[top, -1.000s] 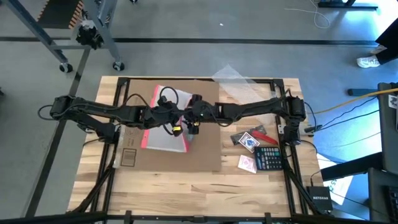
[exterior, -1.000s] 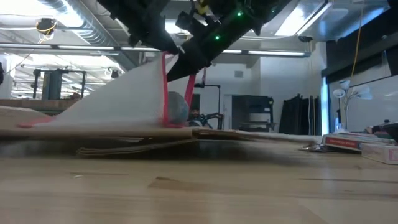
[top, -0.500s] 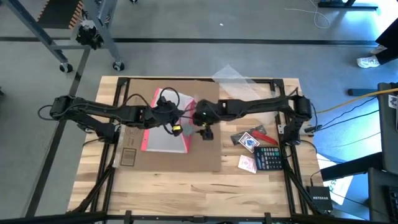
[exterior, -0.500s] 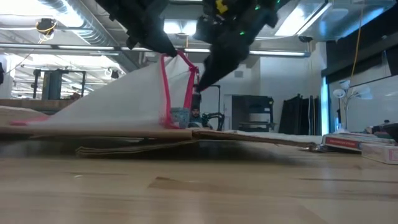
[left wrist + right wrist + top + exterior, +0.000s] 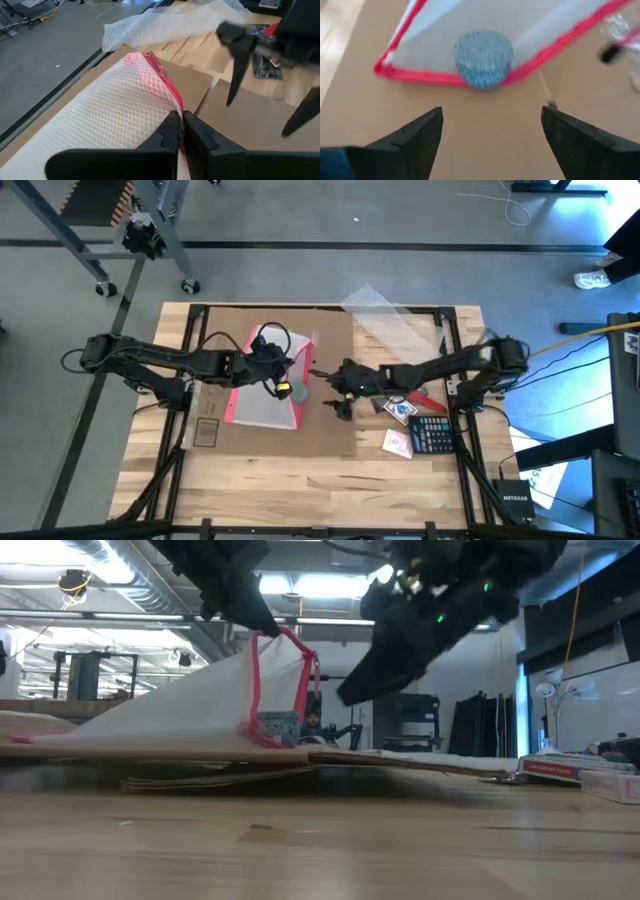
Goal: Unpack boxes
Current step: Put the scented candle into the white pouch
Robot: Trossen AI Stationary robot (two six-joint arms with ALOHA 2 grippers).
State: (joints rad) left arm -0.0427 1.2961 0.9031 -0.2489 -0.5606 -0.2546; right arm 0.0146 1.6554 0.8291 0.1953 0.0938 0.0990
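The box [image 5: 330, 430] is flattened brown cardboard lying on the table. On it rests a clear bubble pouch [image 5: 258, 395] with a pink-red zip edge. Its mouth faces the table's right edge. My left gripper [image 5: 180, 125] is shut on the pouch's upper lip, so the mouth [image 5: 285, 685] stands raised. A blue-grey round thing [image 5: 484, 59] sits just inside the mouth, on the lower lip. My right gripper [image 5: 338, 398] is open, to the right of the mouth and a little above the cardboard, with nothing between its fingers. My left gripper pinches the pouch's upper lip at the pink zip edge [image 5: 172, 102] between its two fingers. It comes from the table's left, slanting down. That lip is lifted [image 5: 265, 635]. The rest of the pouch slopes down and lies on the cardboard.
Playing-card packs [image 5: 400, 408], a black calculator [image 5: 432, 435] and a red pen [image 5: 425, 395] lie at the table's right. A sheet of bubble wrap [image 5: 385, 315] hangs over the far right of the table. The near part of the table [image 5: 300, 490] is bare wood.
My right gripper has drawn back from the pouch's mouth toward the table's right edge and sunk lower, rolling as it went. It has stayed open. The pouch's mouth stays raised, and the blue-grey thing now shows in it.
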